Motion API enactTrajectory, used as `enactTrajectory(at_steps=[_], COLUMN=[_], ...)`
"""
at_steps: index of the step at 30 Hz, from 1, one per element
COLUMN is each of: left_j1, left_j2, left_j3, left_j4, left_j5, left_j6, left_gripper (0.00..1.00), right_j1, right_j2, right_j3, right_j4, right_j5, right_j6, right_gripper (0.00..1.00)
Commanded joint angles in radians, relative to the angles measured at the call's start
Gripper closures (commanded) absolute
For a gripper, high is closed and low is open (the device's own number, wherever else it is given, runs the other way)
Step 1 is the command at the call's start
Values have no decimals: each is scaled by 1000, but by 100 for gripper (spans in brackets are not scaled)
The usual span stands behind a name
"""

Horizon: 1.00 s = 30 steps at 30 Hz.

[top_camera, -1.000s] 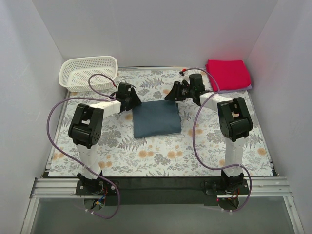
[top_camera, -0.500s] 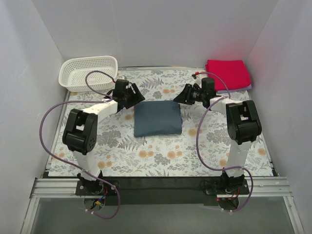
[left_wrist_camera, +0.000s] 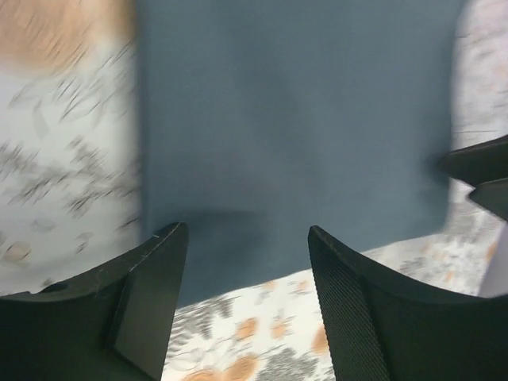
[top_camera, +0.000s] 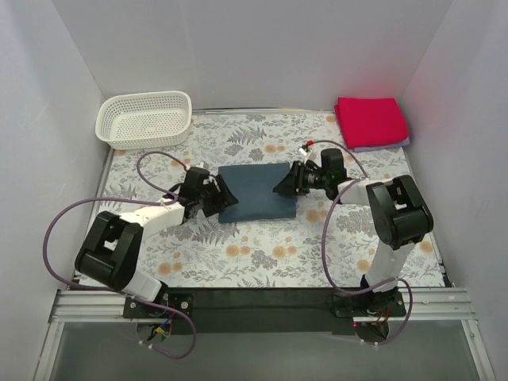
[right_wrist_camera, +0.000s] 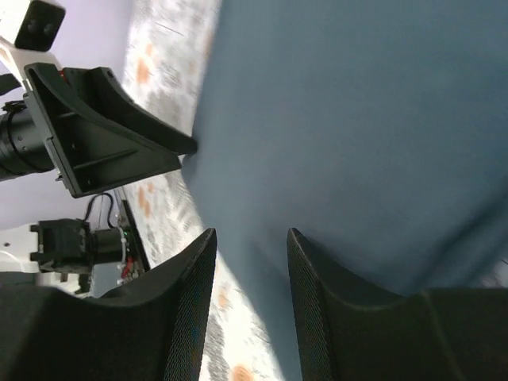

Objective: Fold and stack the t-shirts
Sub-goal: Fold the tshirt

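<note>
The table (top_camera: 262,246) carries a floral-print cover. Its near edge is hidden behind the black mounting rail.

The slate blue-grey shirt (top_camera: 255,192) lies folded into a rough square at the table centre. In the left wrist view this shirt (left_wrist_camera: 294,119) fills the upper frame and is cut off at the top. Motion blur there smears the print beside it. In the right wrist view the shirt (right_wrist_camera: 357,135) is cut off at the top and right, so we cannot trace its full outline.

The white basket (top_camera: 144,119) stands at 10 o'clock, in the far corner.

The red shirt (top_camera: 371,121) lies folded at 2 o'clock. It rests on the lavender shirt (top_camera: 389,144), of which we see only a thin strip along the near edge.

The left gripper (top_camera: 214,198) sits at the 8 o'clock corner of the blue-grey shirt. Its wrist view shows the left gripper (left_wrist_camera: 248,234) with fingers spread apart, the cloth's edge framed between them. We cannot tell whether the tips touch the cloth.

The right gripper (top_camera: 286,181) sits at the shirt's 3 o'clock edge. Its wrist view shows the right gripper (right_wrist_camera: 250,236) with a narrower gap, the fingers parted and clamping nothing. Contact with the cloth is not discernible. Each wrist view also catches the opposite gripper across the shirt.
</note>
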Motion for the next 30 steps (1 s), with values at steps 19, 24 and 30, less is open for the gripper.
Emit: enactTrajectory(at_steps=[19,24,30], left_j1=[-2,-2,-2], left_j2=[-292,-351,-457], left_j3=[-124,-103,-107], left_j4=[-136,-242,-325], left_j5=[-13,-92,-200], left_j6=[-87,-70,-31], left_gripper=[47,41,28], right_j1=[65,199,228], right_j2=[-145,-84,157], right_j3=[-102,-2,56], right_j4=[121,130,168], right_j5=[-114,-29,3], right_j6=[64,112,133], right_gripper=[62,63,64])
